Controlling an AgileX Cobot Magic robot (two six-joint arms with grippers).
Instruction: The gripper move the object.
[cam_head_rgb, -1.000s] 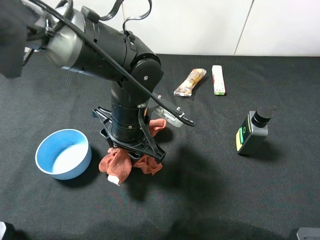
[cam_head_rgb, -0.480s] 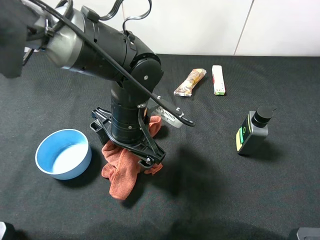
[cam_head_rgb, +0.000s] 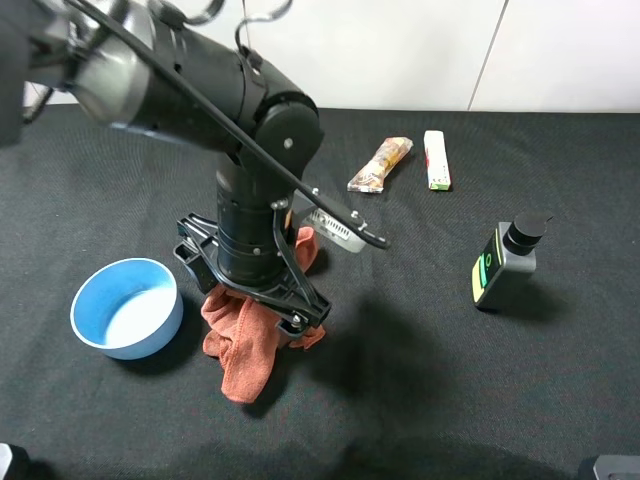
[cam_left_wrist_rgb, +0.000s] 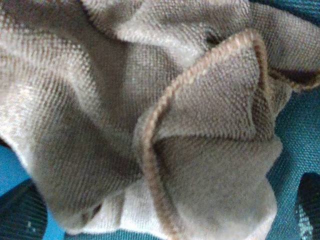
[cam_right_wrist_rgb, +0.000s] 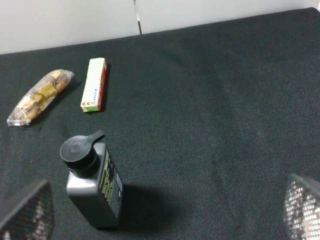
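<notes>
Four other items share the black table (cam_head_rgb: 450, 390) with the object (cam_head_rgb: 245, 350): a blue bowl (cam_head_rgb: 125, 305), a wrapped snack bar (cam_head_rgb: 380, 165), a small white box (cam_head_rgb: 436, 160) and a grey bottle with a black cap (cam_head_rgb: 505, 265).

1. Object location: it lies on the table directly under the left gripper (cam_head_rgb: 250, 285), with the bowl just beside it. The snack bar, box and bottle are well apart from it.
2. Obstruction: in the high view the left arm covers the middle of the object. Only its edges and one lobe toward the near table edge show.
3. Left gripper: jaws are spread wide to either side of the object and clamp nothing. The wrist view is filled with wrinkled fabric (cam_left_wrist_rgb: 150, 125).
4. Right gripper (cam_right_wrist_rgb: 165, 205): jaws stand wide apart and hold nothing. The bottle (cam_right_wrist_rgb: 92, 182) stands ahead of it.

Change since one second ago: the object was bunched tight between narrower jaws. It now lies looser and flatter. The other items have not moved.
</notes>
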